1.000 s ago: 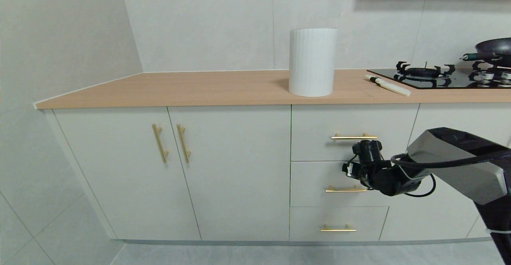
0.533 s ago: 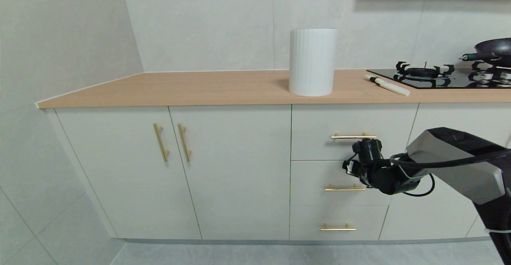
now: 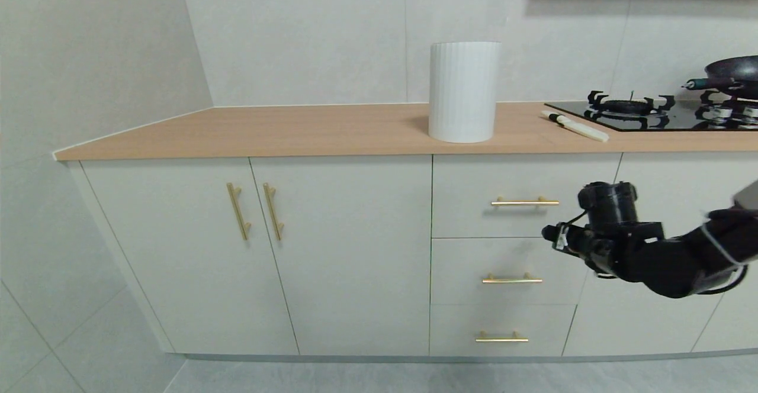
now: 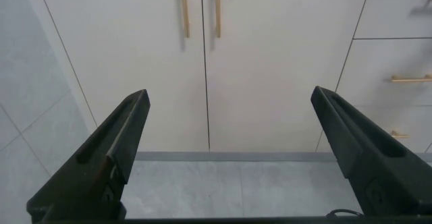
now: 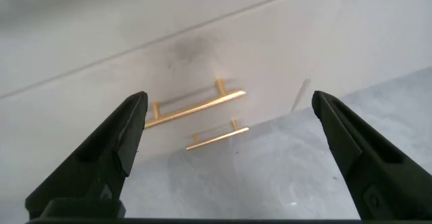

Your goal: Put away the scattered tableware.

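Right hand (image 3: pixel 561 240) hangs released and empty before a kitchen drawer stack (image 3: pixel 503 251), level with the middle drawer and apart from its brass handle (image 3: pixel 512 279).

On the wooden countertop (image 3: pixel 296 129) above, a white utensil (image 3: pixel 574 126) lies just beside the gas hob (image 3: pixel 645 115), near a tall ribbed white canister (image 3: pixel 462 91). The left hand (image 4: pixel 229 94), likewise spread wide and holding nothing, faces the double cabinet doors (image 4: pixel 202 69) low over the floor.

Black pan (image 3: pixel 736 67) on gas hob (image 3: pixel 675 122)
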Robot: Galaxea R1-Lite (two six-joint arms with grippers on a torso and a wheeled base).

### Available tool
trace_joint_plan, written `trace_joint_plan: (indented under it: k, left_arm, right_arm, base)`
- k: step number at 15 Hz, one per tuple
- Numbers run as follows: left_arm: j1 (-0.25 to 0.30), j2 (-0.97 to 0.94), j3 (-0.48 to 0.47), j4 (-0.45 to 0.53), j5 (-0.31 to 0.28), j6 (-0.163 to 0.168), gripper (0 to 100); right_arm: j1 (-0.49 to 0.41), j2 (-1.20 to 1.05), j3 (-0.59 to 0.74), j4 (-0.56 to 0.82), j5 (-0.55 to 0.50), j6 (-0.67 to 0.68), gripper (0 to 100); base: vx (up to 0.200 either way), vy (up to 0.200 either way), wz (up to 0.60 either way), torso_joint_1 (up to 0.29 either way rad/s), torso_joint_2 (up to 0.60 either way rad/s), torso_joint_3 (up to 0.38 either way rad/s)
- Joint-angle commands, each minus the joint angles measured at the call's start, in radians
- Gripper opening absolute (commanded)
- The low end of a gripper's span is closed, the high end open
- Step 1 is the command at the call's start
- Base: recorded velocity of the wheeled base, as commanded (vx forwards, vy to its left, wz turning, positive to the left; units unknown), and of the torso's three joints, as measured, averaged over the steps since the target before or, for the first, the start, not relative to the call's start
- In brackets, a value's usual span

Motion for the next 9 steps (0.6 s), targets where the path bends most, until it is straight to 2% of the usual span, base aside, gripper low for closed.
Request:
trace_joint_plan:
  k: [1, 4, 6, 9]
  left_arm:
    - [0.000, 0.000, 0.000, 0.000, 0.000, 0.000, 100]
    - [0.000, 0.000, 0.000, 0.000, 0.002, 0.000, 100]
    - [0.000, 0.000, 0.000, 0.000, 0.000, 0.000, 100]
    - [0.000, 0.000, 0.000, 0.001, 0.000, 0.000, 100]
  right_arm:
    - [0.005, -0.560, 0.350, 0.003, -0.046, -0.045, 100]
    - [0.000, -0.903, 0.549, 0.019, -0.060, -0.111, 100]
    - [-0.033, -1.190, 0.606, 0.163, -0.143, -0.237, 100]
    - [-0.058, -1.555, 0.584, 0.480, -0.165, -0.338, 100]
  base:
    - [0.000, 0.000, 0.00, 0.000, 0.00, 0.000]
    - [0.000, 0.000, 0.00, 0.000, 0.00, 0.000]
    - [0.000, 0.000, 0.00, 0.000, 0.00, 0.000]
    - [0.000, 0.000, 0.00, 0.000, 0.00, 0.000]
